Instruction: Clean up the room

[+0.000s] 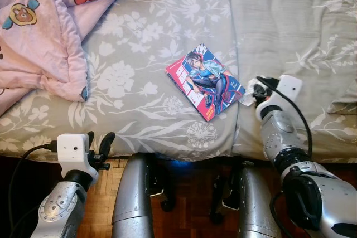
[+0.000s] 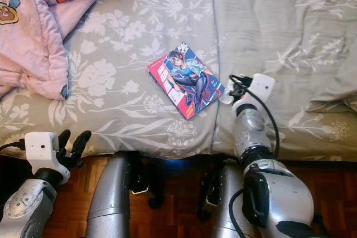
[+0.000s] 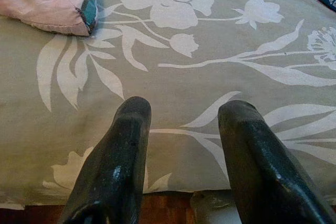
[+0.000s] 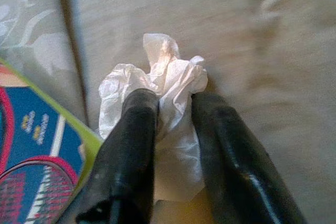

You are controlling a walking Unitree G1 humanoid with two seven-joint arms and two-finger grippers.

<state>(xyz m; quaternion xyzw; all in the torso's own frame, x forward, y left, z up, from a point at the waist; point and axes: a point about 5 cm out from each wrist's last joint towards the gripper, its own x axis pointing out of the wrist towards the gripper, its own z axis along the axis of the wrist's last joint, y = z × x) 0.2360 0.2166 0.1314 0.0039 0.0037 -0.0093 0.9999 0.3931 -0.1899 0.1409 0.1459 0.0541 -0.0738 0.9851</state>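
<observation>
White crumpled tissue (image 4: 168, 98) sits pinched between the right gripper (image 4: 173, 103) fingers, just beside the book (image 1: 205, 81) on the bed (image 1: 139, 54) — no clear long axis. Left gripper (image 3: 184, 114) hangs spread near the bed's edge.

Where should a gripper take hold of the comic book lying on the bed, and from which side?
The comic book lies flat on the floral bedsheet, so its faces can't be pinched. Probably best is the corner nearest the robot, by the bed's front edge: come in low from the foot side and slip one finger under. The left gripper is open; the right gripper is shut on a crumpled tissue.
</observation>
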